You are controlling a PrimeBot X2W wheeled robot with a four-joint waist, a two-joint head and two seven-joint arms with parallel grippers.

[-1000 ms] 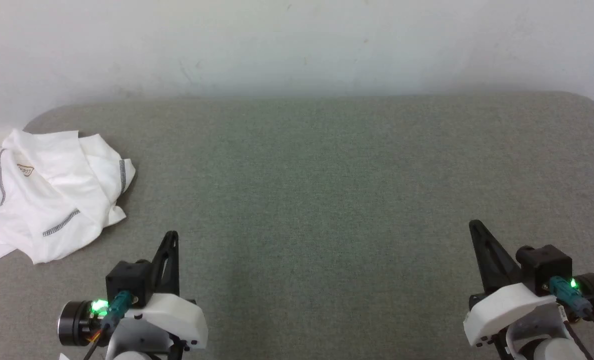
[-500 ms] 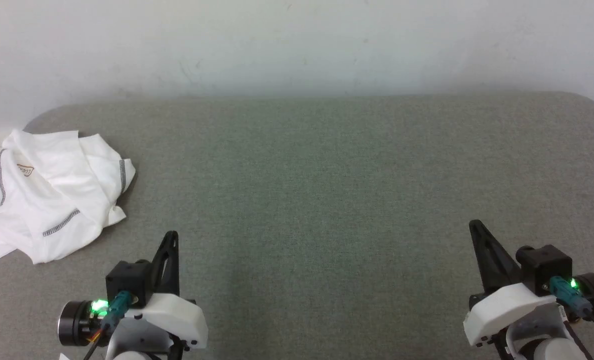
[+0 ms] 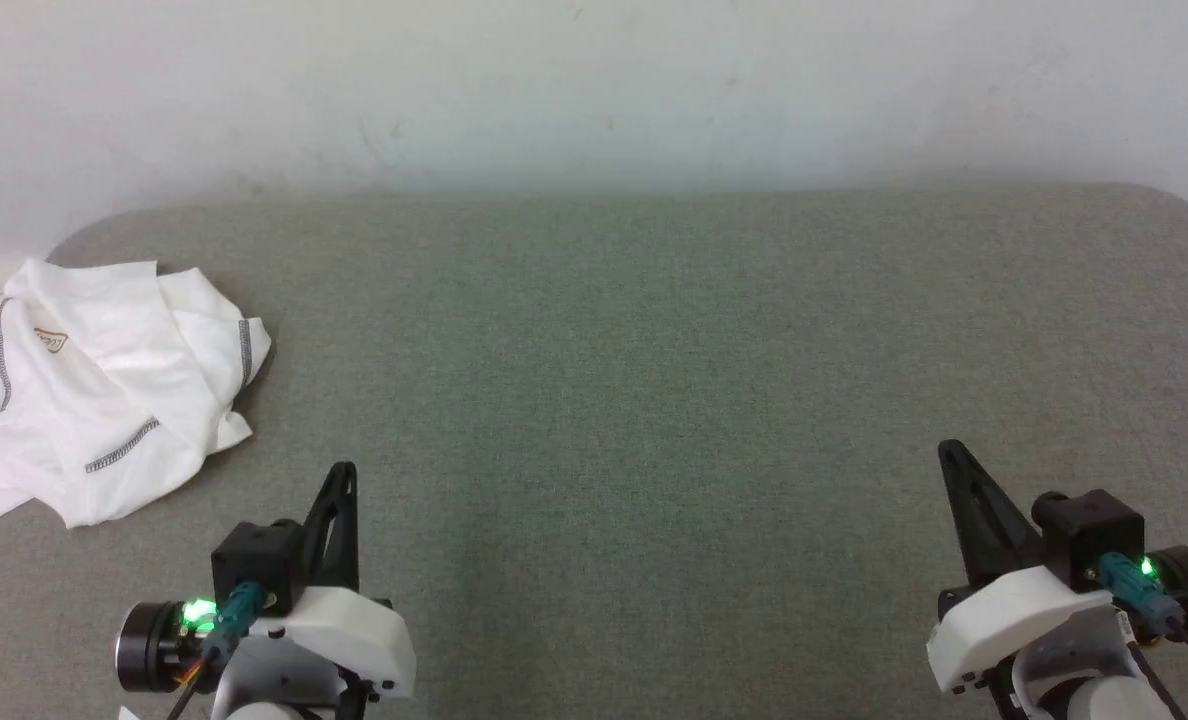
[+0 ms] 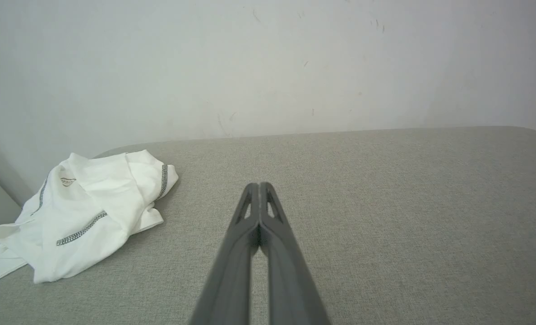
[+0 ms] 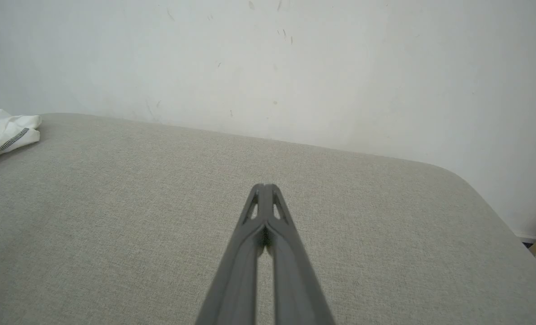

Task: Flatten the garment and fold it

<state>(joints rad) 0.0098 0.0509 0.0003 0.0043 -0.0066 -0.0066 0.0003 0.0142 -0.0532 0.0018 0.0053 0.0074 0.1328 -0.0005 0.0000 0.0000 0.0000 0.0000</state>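
Your left fingers (image 4: 259, 195) are pressing together at the tips, with a narrow gap toward the base, gripping nothing, and your right fingers (image 5: 265, 194) are doing the same, closed at the tips with nothing between them. In the head view the left fingers (image 3: 345, 472) are pointing up and away at the lower left, and the right fingers (image 3: 954, 462) are leaning slightly inward at the lower right, both hanging over bare cloth and well apart from each other. A green light is glowing on each wrist.

Beneath them the grey-green padded bench (image 3: 654, 350) is stretching out to a rounded far edge, where it is meeting a scuffed white wall (image 3: 594, 90).

The garment (image 3: 104, 400) is lying crumpled at the bench's far left corner, to the left of and beyond your left fingers and touching neither pair. Its dark stitched seams (image 3: 122, 445) are showing across the folds, a small tan patch (image 3: 51, 342) is facing up near the top, and its left side is running past the edge of the head view. From the right wrist you are catching just a bunched corner of it (image 5: 4, 131) far off at the left.
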